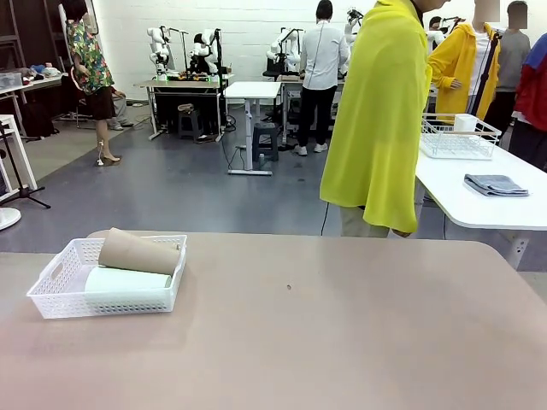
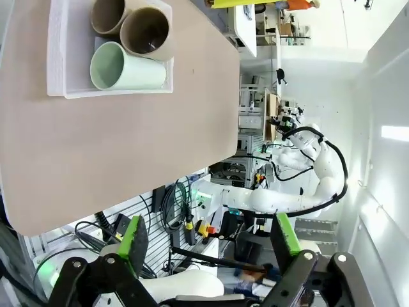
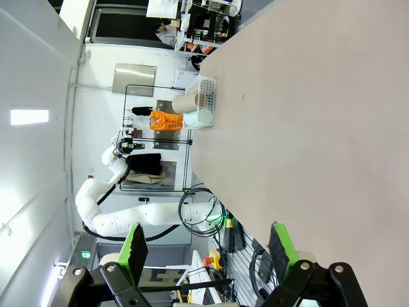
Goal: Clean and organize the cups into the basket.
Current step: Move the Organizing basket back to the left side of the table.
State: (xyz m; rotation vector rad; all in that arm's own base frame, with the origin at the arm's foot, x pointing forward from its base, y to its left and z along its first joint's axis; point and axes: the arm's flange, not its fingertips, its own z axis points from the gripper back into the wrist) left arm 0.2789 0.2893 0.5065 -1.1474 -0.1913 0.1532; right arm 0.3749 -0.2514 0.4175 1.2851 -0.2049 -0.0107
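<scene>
On the table: a matte beige-pink top (image 1: 342,342) with rounded far corners; one small dark speck (image 1: 288,287) near its middle.
Room: grey floor, white walls, white side tables; a person in a yellow-green top (image 1: 380,111) stands at the far edge, right of centre.
Side table at right: carries a white wire basket (image 1: 458,137) and a folded grey cloth (image 1: 496,184).
Basket: shallow white plastic basket (image 1: 53,290) with lattice sides and a handle slot, standing on the table's left part near the far edge.
Basket contents: cups lying on their sides, packed together, touching.
Mint cup: pale mint green cup (image 1: 128,282) lies along the near side of the basket; from the left wrist view (image 2: 124,66) its open mouth faces the camera.
Brown cups: front view shows one brown cup (image 1: 138,252) resting above and behind the mint one; left wrist view shows two open brown mouths side by side (image 2: 148,32) (image 2: 107,14).
Left gripper: left gripper (image 2: 211,240) hangs off the table's near edge, green pads well apart, nothing between them.
Right gripper: right gripper (image 3: 208,246) likewise beside the table edge, jaws spread wide, empty; basket (image 3: 206,102) seen far off.
</scene>
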